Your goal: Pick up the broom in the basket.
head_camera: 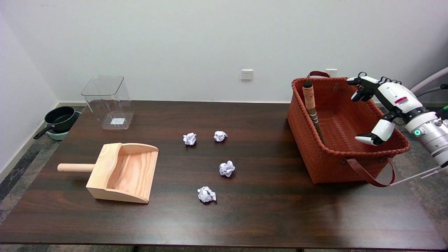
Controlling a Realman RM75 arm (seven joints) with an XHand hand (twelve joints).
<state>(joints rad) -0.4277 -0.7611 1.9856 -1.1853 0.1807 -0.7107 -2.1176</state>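
A rust-red woven basket [315, 154] with leather handles stands at the table's right side. Inside it the broom [311, 105] leans against the left wall, its wrapped handle tip sticking up above the far left rim; its lower end is hidden in the basket. My right hand [383, 105] hovers over the basket's right rim, fingers spread apart and holding nothing. It is well to the right of the broom, with the basket's width between them.
A wooden dustpan [122, 173] lies at the left front. Several crumpled paper balls [226, 168] are scattered mid-table. A clear plastic bin [109, 102] stands at the back left. A black pan [60, 119] sits on the floor beyond the table's left edge.
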